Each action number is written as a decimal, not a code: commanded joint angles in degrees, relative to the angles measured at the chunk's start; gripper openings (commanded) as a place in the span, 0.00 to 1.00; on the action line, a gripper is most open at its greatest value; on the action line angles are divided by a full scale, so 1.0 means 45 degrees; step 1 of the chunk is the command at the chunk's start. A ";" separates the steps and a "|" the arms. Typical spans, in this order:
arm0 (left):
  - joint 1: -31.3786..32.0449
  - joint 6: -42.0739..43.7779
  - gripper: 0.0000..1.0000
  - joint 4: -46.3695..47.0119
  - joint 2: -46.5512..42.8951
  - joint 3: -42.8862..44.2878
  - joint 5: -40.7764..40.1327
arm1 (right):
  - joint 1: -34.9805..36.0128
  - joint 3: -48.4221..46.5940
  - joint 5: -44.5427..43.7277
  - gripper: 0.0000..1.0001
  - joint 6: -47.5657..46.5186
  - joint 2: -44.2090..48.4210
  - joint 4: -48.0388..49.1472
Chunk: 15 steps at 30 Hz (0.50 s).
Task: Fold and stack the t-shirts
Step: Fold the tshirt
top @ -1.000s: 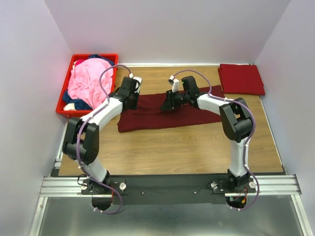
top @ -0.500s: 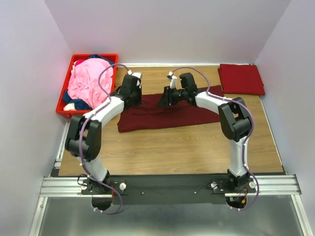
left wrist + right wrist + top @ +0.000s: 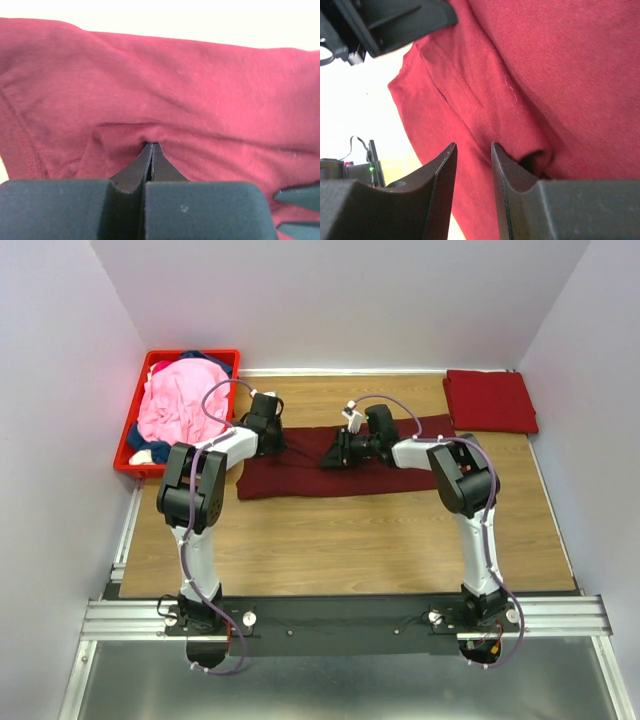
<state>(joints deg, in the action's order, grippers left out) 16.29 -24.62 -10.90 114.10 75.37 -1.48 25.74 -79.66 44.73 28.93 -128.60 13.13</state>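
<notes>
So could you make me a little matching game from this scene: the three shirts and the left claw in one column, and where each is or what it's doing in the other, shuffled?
Things:
1. pink shirt
2. folded red shirt
3. spread maroon shirt
4. left gripper

Places or states:
A. lies flat across the middle of the table
B. pinched shut on maroon cloth
C. heaped in the red crate
D. sits at the far right corner of the table

Pairs: 1-C, 2-D, 3-A, 4-B.
</notes>
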 commanded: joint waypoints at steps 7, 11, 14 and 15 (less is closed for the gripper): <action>-0.0203 -0.0095 0.02 -0.0312 -0.0393 0.0282 -0.0530 | -0.0524 0.1549 -0.0386 0.41 -0.0856 0.1073 0.0523; 0.0226 -0.0211 0.13 -0.0936 -0.1604 0.0067 -0.2149 | -0.0524 0.2192 -0.2785 0.48 -0.2383 0.3025 -0.1387; 0.0850 -0.0407 0.25 -0.1483 -0.2327 -0.0069 -0.3224 | -0.0543 0.2602 -0.5967 0.54 -0.2912 0.4355 -0.2561; 0.1026 -0.0523 0.27 -0.1775 -0.2638 -0.0186 -0.3420 | -0.0524 0.2662 -0.6787 0.59 -0.2932 0.4551 -0.3493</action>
<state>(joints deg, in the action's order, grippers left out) 17.65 -25.54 -14.92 108.27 75.68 -9.17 23.88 -69.01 31.94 20.93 -113.73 8.21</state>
